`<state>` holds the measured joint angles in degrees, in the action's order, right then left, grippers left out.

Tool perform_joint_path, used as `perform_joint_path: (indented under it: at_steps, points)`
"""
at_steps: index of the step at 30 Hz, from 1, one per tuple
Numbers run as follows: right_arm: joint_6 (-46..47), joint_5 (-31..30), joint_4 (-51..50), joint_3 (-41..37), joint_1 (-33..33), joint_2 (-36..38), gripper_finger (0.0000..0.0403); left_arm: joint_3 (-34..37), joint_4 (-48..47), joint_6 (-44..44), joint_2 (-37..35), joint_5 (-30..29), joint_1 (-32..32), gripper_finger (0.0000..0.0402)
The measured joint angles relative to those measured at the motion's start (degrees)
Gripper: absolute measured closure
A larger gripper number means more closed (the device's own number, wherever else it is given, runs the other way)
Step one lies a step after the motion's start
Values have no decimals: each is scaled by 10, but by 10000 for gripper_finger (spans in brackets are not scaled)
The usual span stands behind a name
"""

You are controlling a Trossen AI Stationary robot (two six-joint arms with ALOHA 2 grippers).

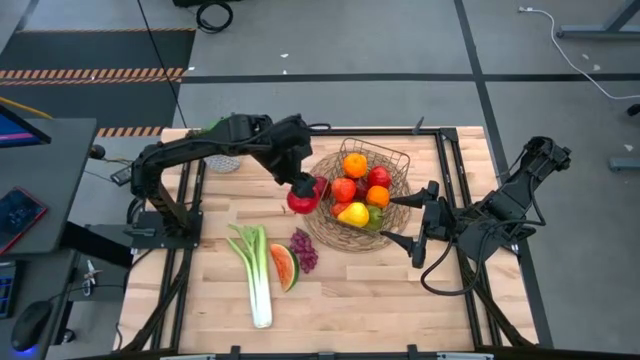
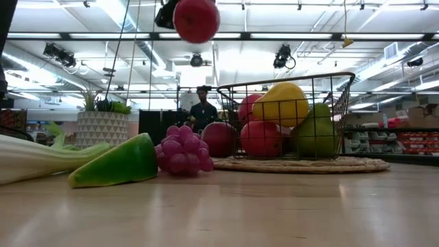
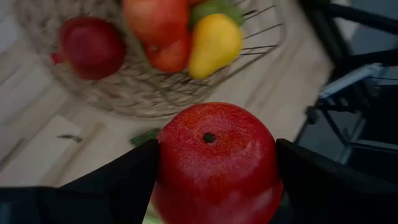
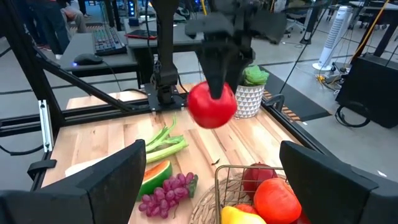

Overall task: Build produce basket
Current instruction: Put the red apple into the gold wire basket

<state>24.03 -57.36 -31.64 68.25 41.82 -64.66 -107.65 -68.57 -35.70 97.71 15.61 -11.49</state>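
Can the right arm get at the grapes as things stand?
Probably not directly. The right gripper waits open on the far side of the basket, which sits between it and the grapes. The left gripper, holding an apple, is nearer.

Wooden table (image 1: 400, 300), light planks. Small green plant in white patterned pot (image 4: 250, 93) at far corner, also low view (image 2: 101, 123). Person in dark top (image 2: 202, 110) in bkgd. Keyboard (image 4: 112, 38) on desk behind. White fan (image 4: 328, 37) on floor.
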Motion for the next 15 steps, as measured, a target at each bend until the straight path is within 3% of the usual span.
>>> perform_joint_path:
  at_steps: [15]
  points:
    - [0,0,0,0,0,0,30,-36,1,5,0,12,2,88]
